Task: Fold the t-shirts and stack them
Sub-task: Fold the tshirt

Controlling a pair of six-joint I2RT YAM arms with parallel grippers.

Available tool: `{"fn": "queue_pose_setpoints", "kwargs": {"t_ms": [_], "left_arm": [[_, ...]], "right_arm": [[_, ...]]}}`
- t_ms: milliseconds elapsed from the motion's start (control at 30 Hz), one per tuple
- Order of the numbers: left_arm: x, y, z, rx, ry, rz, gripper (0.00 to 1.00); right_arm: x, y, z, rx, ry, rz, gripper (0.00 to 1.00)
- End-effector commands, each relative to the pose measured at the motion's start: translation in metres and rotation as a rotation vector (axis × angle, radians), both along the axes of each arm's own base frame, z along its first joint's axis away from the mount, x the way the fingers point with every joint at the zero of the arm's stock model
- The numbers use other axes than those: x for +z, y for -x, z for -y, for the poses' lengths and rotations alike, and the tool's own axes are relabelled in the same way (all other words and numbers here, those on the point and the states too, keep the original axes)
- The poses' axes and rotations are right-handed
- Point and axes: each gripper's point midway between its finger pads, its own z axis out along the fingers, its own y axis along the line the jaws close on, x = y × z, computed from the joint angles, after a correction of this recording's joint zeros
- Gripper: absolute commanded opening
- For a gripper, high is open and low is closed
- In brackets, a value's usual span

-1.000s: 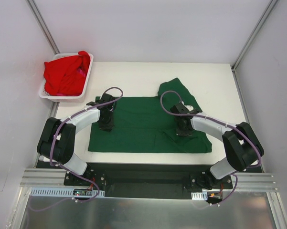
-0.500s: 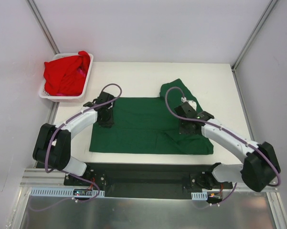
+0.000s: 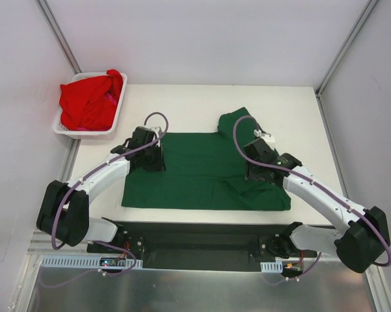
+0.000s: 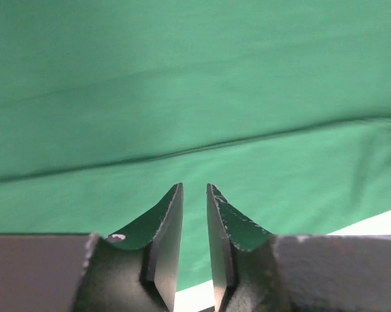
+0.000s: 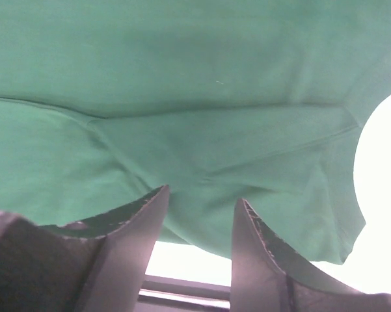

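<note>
Top external view: the dark green t-shirt (image 3: 205, 170) lies spread flat on the table (image 3: 293, 110), and red t-shirts (image 3: 88, 101) are heaped in the white basket (image 3: 84, 132) at the far left. The left jaws, over the shirt's left edge, stand slightly parted and pinch nothing. The right jaws, over its right side, are spread wider and empty.
</note>
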Motion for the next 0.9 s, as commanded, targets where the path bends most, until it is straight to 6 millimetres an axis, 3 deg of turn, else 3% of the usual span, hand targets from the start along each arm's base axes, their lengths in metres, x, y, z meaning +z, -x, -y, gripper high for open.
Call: {"fn": "queue_pose_setpoints", "kwargs": {"t_ms": [0, 133, 267, 400, 433, 500, 567, 600, 667, 700, 767, 867], "left_arm": [[0.027, 0.002, 0.053, -0.131, 0.221, 0.067, 0.22], [0.033, 0.013, 0.094, -0.249, 0.304, 0.064, 0.28], [0.050, 0.025, 0.145, -0.371, 0.468, 0.079, 0.41], [0.061, 0.042, 0.188, -0.476, 0.577, 0.060, 0.67], [0.058, 0.055, 0.201, -0.516, 0.590, 0.035, 0.70], [0.063, 0.062, 0.223, -0.553, 0.638, 0.023, 0.75], [0.071, 0.078, 0.246, -0.610, 0.678, 0.000, 0.77], [0.063, 0.082, 0.253, -0.620, 0.677, -0.025, 0.77], [0.073, 0.095, 0.273, -0.666, 0.721, -0.027, 0.77], [0.069, 0.099, 0.279, -0.676, 0.727, -0.040, 0.76], [0.076, 0.108, 0.294, -0.708, 0.762, -0.038, 0.72], [0.070, 0.115, 0.310, -0.736, 0.773, -0.047, 0.66]], "right_arm": [[0.000, 0.003, 0.023, -0.115, 0.077, 0.017, 0.49], [0.008, 0.008, 0.045, -0.220, 0.129, 0.049, 0.49], [0.024, 0.011, 0.057, -0.296, 0.102, 0.114, 0.48], [0.047, 0.014, 0.072, -0.332, 0.090, 0.185, 0.48], [0.056, 0.013, 0.076, -0.346, 0.085, 0.207, 0.48], [0.063, 0.015, 0.082, -0.346, 0.094, 0.214, 0.48], [0.070, 0.016, 0.086, -0.352, 0.089, 0.228, 0.48], [0.071, 0.017, 0.087, -0.350, 0.088, 0.229, 0.48], [0.072, 0.019, 0.090, -0.358, 0.087, 0.234, 0.48], [0.072, 0.020, 0.090, -0.360, 0.084, 0.233, 0.48], [0.071, 0.023, 0.092, -0.365, 0.080, 0.230, 0.48], [0.068, 0.027, 0.094, -0.368, 0.080, 0.224, 0.48]]}}
